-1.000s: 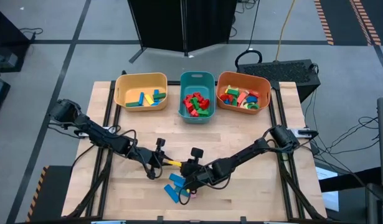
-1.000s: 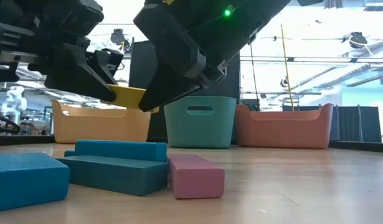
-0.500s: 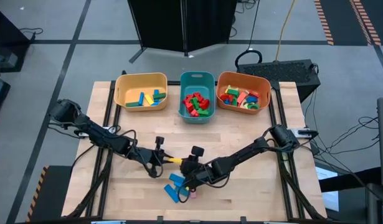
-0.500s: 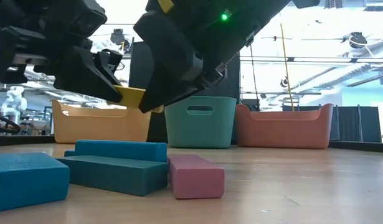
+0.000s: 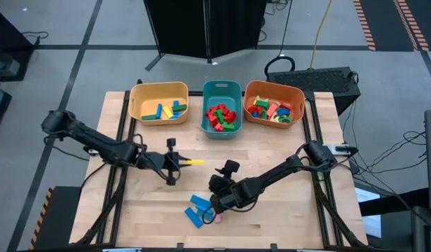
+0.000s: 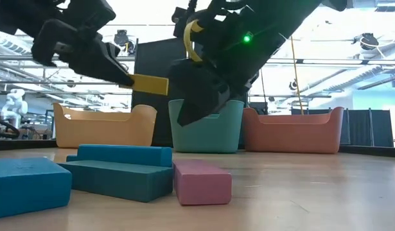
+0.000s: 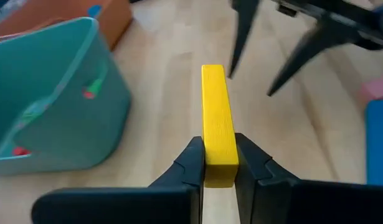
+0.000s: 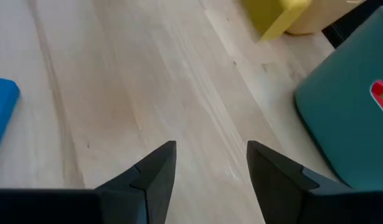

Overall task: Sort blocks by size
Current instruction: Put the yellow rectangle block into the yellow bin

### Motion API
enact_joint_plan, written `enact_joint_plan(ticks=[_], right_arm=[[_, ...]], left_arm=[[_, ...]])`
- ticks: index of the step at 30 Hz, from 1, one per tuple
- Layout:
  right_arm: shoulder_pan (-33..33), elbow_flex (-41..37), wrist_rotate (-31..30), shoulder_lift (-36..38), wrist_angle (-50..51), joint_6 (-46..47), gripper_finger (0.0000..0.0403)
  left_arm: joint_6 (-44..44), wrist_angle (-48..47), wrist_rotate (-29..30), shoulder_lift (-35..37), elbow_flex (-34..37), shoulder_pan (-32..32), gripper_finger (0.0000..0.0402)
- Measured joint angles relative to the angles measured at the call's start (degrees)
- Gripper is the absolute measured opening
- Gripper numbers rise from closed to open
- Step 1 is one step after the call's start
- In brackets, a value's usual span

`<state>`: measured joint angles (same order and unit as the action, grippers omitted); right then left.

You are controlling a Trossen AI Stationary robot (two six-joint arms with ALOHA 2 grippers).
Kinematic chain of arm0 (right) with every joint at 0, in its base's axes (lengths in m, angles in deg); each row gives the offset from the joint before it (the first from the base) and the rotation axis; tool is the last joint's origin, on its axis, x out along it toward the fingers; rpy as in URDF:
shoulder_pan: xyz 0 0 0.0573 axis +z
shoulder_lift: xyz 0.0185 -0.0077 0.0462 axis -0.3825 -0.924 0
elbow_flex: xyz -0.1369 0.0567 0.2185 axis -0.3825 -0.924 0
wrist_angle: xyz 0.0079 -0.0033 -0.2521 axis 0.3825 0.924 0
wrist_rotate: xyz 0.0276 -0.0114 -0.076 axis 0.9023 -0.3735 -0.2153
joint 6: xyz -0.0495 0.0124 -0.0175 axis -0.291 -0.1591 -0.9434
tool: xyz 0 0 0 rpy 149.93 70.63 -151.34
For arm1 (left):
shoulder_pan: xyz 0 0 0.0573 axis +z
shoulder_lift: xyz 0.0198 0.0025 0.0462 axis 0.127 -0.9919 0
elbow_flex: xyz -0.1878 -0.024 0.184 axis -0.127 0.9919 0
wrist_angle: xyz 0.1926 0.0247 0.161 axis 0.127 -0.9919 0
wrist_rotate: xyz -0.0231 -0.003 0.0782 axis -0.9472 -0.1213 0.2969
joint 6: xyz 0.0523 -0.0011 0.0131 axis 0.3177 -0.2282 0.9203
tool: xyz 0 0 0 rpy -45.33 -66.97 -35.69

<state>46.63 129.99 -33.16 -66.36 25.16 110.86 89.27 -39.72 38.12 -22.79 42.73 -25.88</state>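
Observation:
My left gripper (image 5: 179, 162) is shut on a long yellow block (image 5: 195, 162) and holds it above the table's middle. The same block (image 7: 216, 118) also shows in the low view (image 6: 150, 84). My right gripper (image 8: 210, 163) stands open with nothing between its fingers. It hovers over bare wood just right of the loose blocks (image 5: 216, 201). Three blue blocks (image 5: 198, 211) and a pink block (image 5: 217, 219) lie flat on the table near its front edge. In the low view, one blue block (image 6: 125, 154) lies on top of another. My left gripper pinches the yellow block's end nearest the wrist (image 7: 220, 169) between its two fingers (image 7: 192, 163), one on each long side. The fingers come from the table's left, slanting a little down, and lie along the block. The block sticks out past the fingertips, nearly level and lifted clear.
Three bins line the far edge: a yellow bin (image 5: 139, 102) holding long blocks, a teal bin (image 5: 222, 87) holding red and green blocks, and an orange bin (image 5: 273, 86) holding mixed small pieces. Bare wood lies between the bins and the arms.
The yellow block was between both grippers. My right gripper has let go of it and stayed above the blue blocks. My left gripper has carried the block up and toward the table's far edge, clear of the right gripper.

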Motion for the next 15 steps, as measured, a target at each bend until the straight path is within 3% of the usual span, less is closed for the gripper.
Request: enact_joint_plan(ticks=[15], right_arm=[[0.22,0.00,-0.08,0.00,3.87,2.15,0.0185]], left_arm=[[1.13,-12.01,1.43,14.41,0.00,14.39,0.0031]])
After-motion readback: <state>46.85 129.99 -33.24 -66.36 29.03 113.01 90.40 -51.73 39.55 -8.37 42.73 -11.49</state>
